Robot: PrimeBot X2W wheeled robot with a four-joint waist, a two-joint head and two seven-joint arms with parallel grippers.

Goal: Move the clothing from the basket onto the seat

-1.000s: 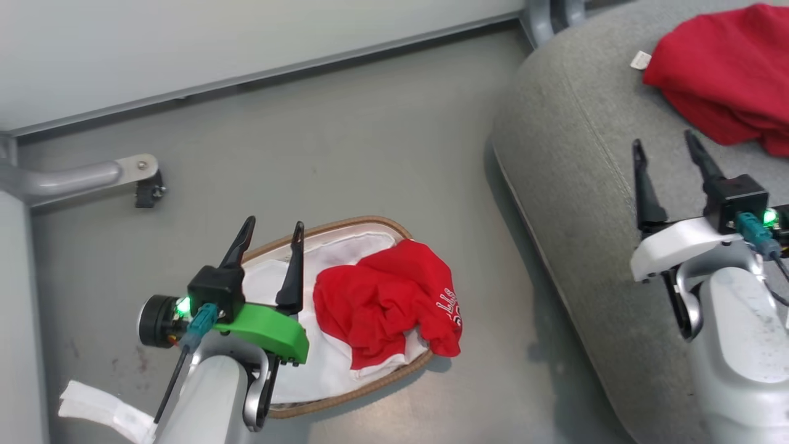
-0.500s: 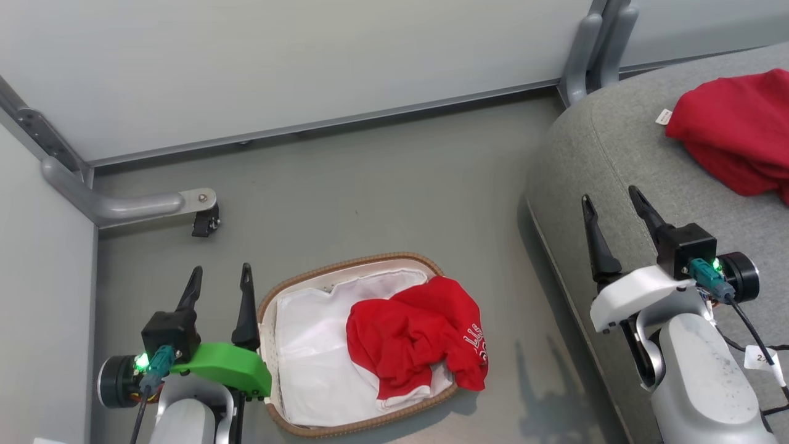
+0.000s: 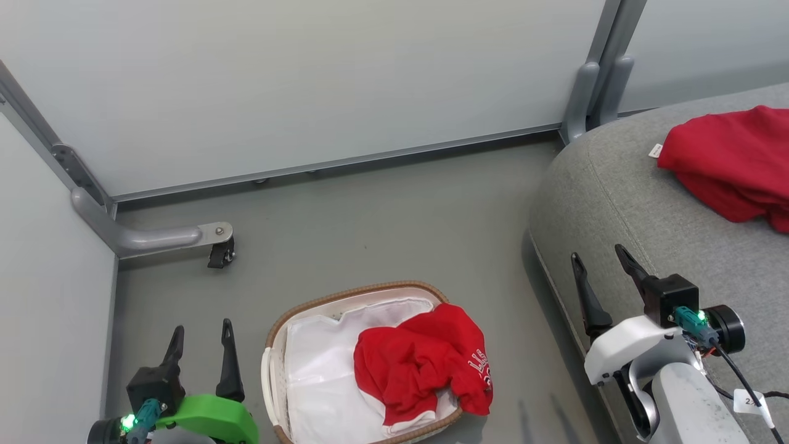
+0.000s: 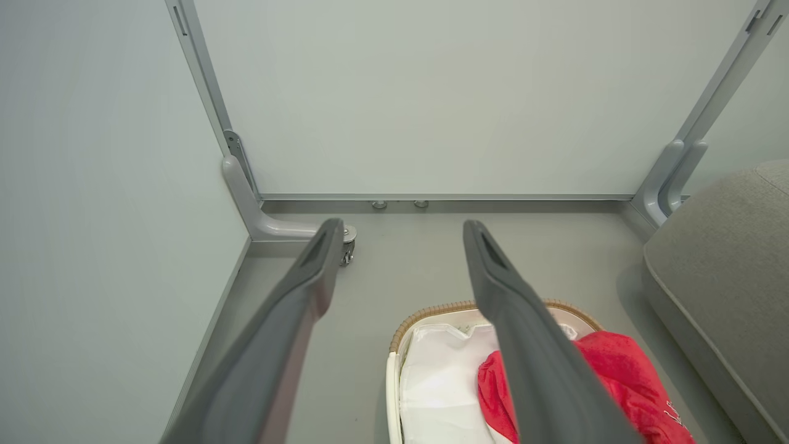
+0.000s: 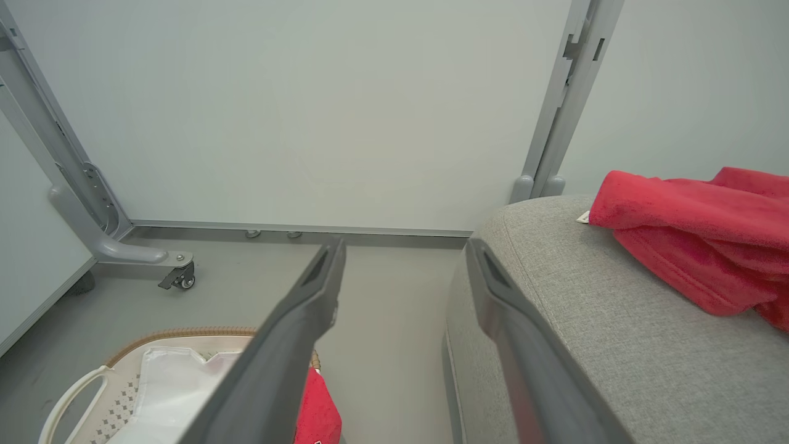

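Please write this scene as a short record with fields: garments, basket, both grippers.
basket: on the floor, white liner inside
lettered red garment: in the basket, hanging over its rim
second red garment: on the grey seat
left gripper: open, empty, beside the basket
right gripper: open, empty, near the seat

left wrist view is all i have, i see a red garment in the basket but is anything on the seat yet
Observer: Yes, one red garment lies on the seat, a white tag at its edge.
Operator: where's the other arm
Observer: The right gripper is open and empty at the seat's near edge, apart from that garment.
Operator: does the one i see sit fully inside
Observer: No, the basket garment hangs over the rim of the basket on the seat's side.
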